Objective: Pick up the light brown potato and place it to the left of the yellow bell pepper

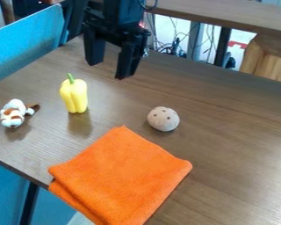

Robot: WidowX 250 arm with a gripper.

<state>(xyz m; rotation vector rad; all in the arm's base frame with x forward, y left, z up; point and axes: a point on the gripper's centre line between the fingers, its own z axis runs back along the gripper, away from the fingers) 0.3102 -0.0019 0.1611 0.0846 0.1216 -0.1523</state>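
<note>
In front of you, the brown wooden desk (239, 145) carries everything laid out here. You have a folded orange cloth (122, 176) at its near side, reaching the edge at lower left. Your black pincer (109, 69) hangs above the far part, its two fingers spread apart with nothing between them. Nearest it you see the yellow pepper (74, 96), upright with its green stem on top. Left of that sits a small white-and-brown toy animal (14, 115). To your right, just beyond the cloth, rests a pale, roundish thing with dark spots (163, 118).
</note>
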